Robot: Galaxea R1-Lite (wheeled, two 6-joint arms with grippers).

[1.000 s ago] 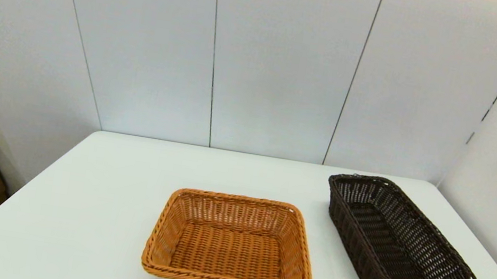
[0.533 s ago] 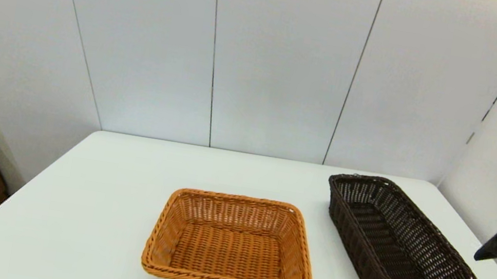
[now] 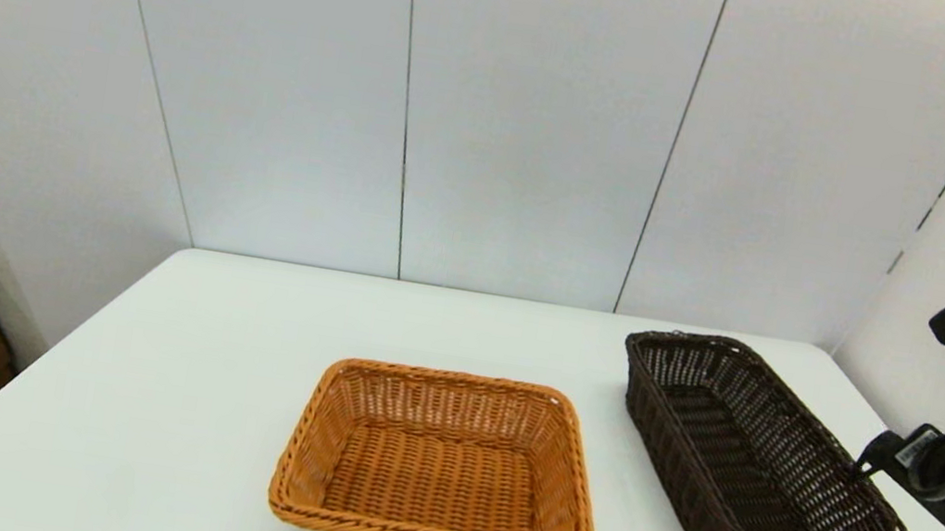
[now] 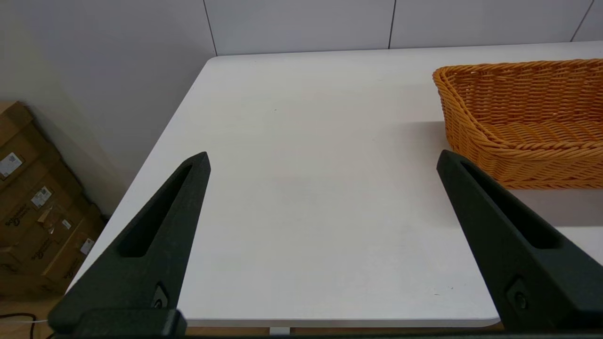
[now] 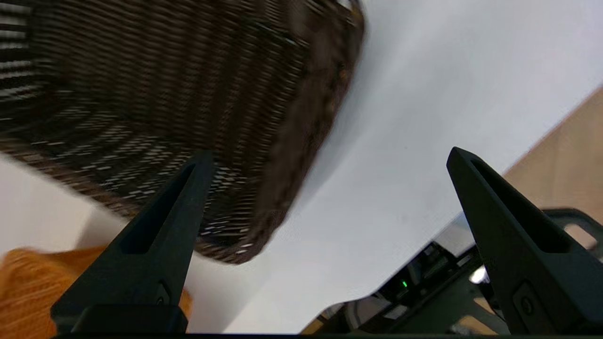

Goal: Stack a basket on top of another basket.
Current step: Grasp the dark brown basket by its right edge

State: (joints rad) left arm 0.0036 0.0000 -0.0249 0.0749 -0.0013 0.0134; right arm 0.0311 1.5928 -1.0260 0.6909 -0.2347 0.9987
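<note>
The right gripper has come farther into the head view at the table's right edge, fingers spread wide, beside the dark brown basket. Neither basket has moved; the orange basket sits apart, centre-front. The left gripper hovers open, parked near the table's left front.

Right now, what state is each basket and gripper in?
dark brown basket: upright, empty, on the table, not gripped.
orange basket: upright, empty, on the table, nothing stacked on it.
right gripper: open, above the dark brown basket's edge.
left gripper: open, holding nothing, beside the orange basket.
</note>
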